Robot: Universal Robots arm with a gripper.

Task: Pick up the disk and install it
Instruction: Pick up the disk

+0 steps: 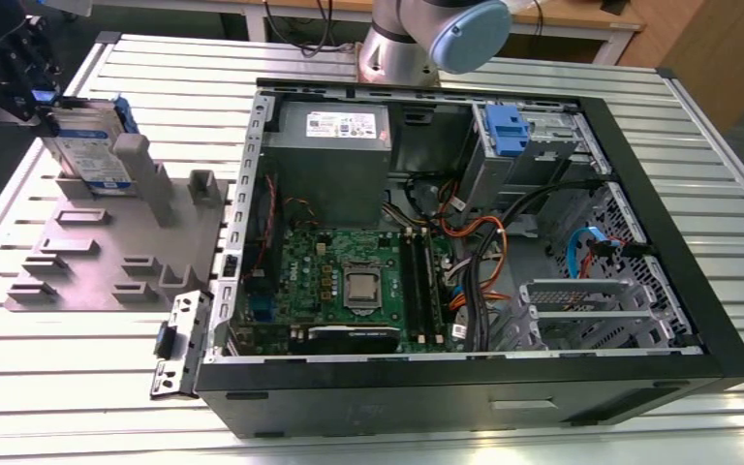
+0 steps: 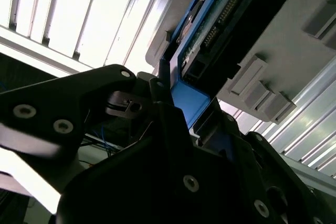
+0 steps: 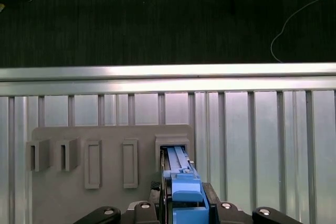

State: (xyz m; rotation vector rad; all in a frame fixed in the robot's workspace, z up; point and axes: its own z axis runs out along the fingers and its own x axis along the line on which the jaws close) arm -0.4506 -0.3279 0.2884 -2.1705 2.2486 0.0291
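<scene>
The disk [image 1: 92,147] stands on edge in a slot of the grey fixture plate [image 1: 101,262] at the exterior view's left; its silver body, white-and-blue label and blue carrier frame all show. My gripper [image 1: 49,111] sits at its upper far end. In the first wrist view the blue frame [image 3: 184,192] lies between the two black fingers, with the gripper [image 3: 185,198] closing on it. The second wrist view shows the blue frame [image 2: 191,100] running up from between the fingers, with the disk's circuit-board side [image 2: 220,19] beyond.
An open computer case [image 1: 721,320] lies on the slatted metal table [image 1: 734,145], with a drive cage carrying a blue tab [image 1: 507,131] at its far right and a grey power supply box [image 1: 333,145] beside it. The arm's base [image 1: 411,39] stands behind. Beyond the fixture the table's edge [image 3: 168,74] drops to dark floor.
</scene>
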